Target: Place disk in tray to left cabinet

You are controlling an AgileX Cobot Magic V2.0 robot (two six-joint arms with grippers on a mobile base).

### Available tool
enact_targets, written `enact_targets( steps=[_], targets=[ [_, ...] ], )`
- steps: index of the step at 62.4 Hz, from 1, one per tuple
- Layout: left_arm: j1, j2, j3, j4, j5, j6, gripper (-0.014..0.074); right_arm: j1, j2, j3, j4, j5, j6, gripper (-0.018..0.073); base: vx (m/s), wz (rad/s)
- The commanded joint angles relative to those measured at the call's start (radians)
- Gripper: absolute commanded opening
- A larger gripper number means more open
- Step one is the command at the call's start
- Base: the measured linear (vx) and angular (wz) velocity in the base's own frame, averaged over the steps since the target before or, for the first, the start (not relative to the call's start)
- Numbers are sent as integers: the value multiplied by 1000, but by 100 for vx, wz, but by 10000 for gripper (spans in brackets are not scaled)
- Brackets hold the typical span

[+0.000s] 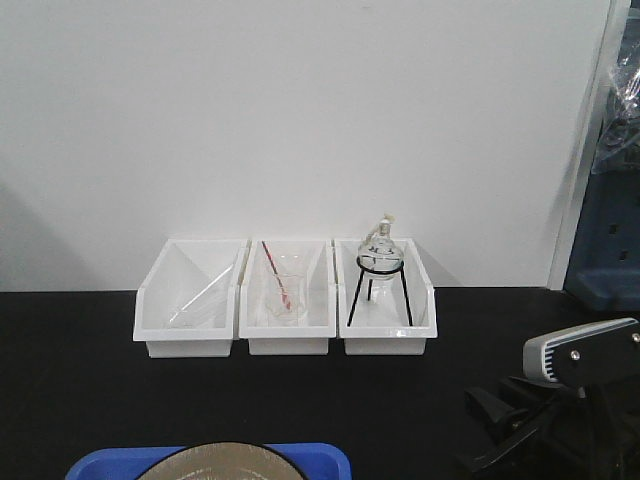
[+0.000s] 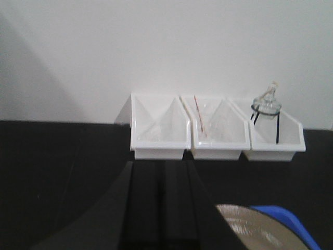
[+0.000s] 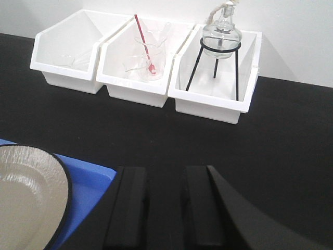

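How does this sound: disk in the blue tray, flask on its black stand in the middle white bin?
Wrong bin. The front view shows the flask on its stand in the right-hand bin; the middle bin holds a red rod. The disk does lie in the tray.

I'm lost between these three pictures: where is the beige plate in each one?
Front view: plate at bottom edge, left of centre.
Left wrist view: plate in bottom right corner.
Right wrist view: plate in bottom left corner.
Shared landmark: the three white bins behind it.
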Motion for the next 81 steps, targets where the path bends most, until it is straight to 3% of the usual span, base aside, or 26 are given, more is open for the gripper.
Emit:
enact_targets(
  steps=[1, 15, 24, 33, 43, 50, 60, 81],
  targets=[
    [0, 152, -95, 0, -3, -2, -6, -1, -21, -26, 26, 14, -8, 249, 0, 0],
    [0, 369, -112, -1, -11, -1, 7, -1, -21, -26, 26, 11, -6, 249, 0, 0],
    [0, 459, -112, -2, -24, 35, 91, -1, -21, -26, 26, 23, -6, 267, 0, 0],
    [0, 518, -112, -2, -41, 43, 278, -1, -21, -26, 26, 34, -3, 349, 0, 0],
    [0, 572, -112, -10, 8, 42, 565, -1, -21, -26, 26, 22, 14, 424, 0, 0],
    [0, 642, -112, -13, 48, 39, 668, -1, -21, -26, 26, 13, 21, 429, 0, 0],
    [0, 792, -151, -18, 57, 39, 662, -1, -21, -26, 26, 8, 21, 430, 0, 0],
    [1, 1106, -266, -18, 78, 39, 561, -1, -21, -26, 26, 2, 21, 430, 0, 0]
  ],
)
